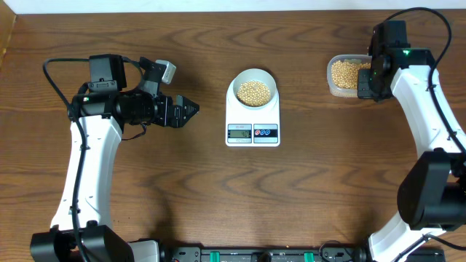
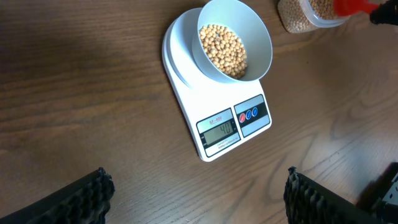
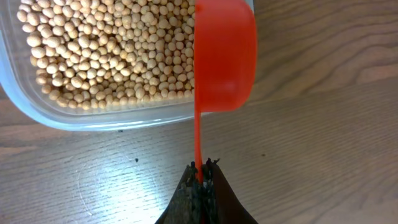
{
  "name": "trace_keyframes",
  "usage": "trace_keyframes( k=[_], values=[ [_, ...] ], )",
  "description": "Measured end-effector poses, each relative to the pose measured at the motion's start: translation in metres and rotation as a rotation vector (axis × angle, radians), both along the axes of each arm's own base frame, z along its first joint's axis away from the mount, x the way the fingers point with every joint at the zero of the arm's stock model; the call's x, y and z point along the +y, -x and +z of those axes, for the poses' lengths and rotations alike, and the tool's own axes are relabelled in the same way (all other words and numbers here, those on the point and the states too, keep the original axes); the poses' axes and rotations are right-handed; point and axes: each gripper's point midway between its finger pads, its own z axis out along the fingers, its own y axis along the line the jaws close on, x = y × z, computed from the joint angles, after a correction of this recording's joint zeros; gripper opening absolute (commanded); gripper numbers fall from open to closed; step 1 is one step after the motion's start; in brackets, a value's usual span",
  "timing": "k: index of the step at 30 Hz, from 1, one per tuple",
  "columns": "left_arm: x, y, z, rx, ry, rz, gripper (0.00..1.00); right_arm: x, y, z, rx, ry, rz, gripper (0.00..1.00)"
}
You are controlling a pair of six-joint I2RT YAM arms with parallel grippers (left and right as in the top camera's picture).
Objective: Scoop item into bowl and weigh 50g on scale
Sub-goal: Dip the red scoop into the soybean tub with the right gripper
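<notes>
At the tub's (image 3: 93, 121) rim, right fingers (image 3: 183, 200) pinch the scoop (image 3: 224, 56); left fingers (image 2: 81, 199) gape near the scale (image 2: 183, 99)

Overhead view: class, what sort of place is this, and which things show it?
Probably a robot lab bench: two white robot arms flank a brown wooden table, with a flat white digital scale bearing a pale round bowl of tan beans.

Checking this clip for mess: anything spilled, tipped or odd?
Nothing stands out. The beans sit inside the bowl on the scale and in the tub, none loose on the table. The right gripper holds the red scoop by its handle.
</notes>
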Motion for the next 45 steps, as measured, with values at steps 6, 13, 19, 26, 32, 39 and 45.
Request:
trace_keyframes(
  k=[6,13,19,26,32,39,45],
  values=[
    [0.000,0.000,0.000,0.000,0.000,0.000,0.90,0.001,-0.004,-0.020,0.041,0.002,0.002,0.01],
    [0.000,0.000,0.000,0.000,0.000,0.000,0.90,0.010,-0.009,-0.029,0.043,-0.028,0.019,0.01],
    [0.000,0.000,0.000,0.000,0.000,0.000,0.90,0.023,-0.014,-0.031,0.027,-0.112,0.038,0.01],
    [0.000,0.000,0.000,0.000,0.000,0.000,0.90,0.031,-0.014,-0.034,0.023,-0.212,0.017,0.01],
    [0.000,0.000,0.000,0.000,0.000,0.000,0.90,0.024,-0.015,-0.033,0.006,-0.342,-0.035,0.01],
    [0.000,0.000,0.000,0.000,0.000,0.000,0.90,0.020,-0.020,-0.034,-0.015,-0.493,-0.072,0.01],
    [0.000,0.000,0.000,0.000,0.000,0.000,0.90,0.025,-0.024,-0.042,-0.004,-0.655,-0.087,0.01]
  ],
)
